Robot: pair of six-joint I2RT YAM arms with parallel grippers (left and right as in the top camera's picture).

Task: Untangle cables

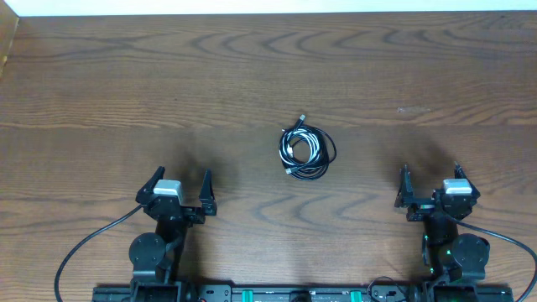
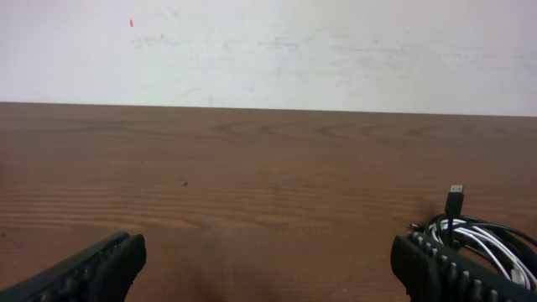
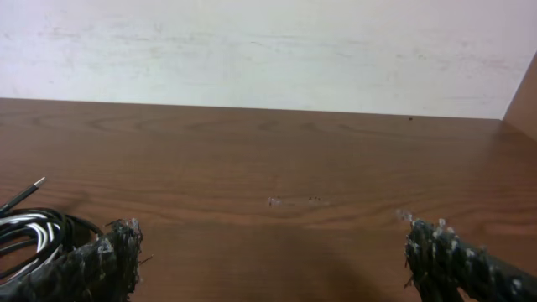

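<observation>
The cables [image 1: 305, 150] lie in one small coiled bundle of black and white cord near the middle of the wooden table [image 1: 168, 75], a plug end sticking up at the far side. My left gripper [image 1: 181, 183] stands open near the front left, well short of the bundle, nothing between its fingers. On the front right, my right gripper [image 1: 430, 173] is open and empty too. In the left wrist view the cables [image 2: 482, 237] show behind the right finger [image 2: 436, 268]. The right wrist view catches the cables [image 3: 29, 226] at its left edge, beside the left finger [image 3: 96, 264].
A white wall [image 2: 268, 50] rises behind the table's far edge. The arms' bases and their thick black wires [image 1: 84, 247] sit along the front edge. A faint pale mark [image 1: 413, 110] shows on the wood at the right.
</observation>
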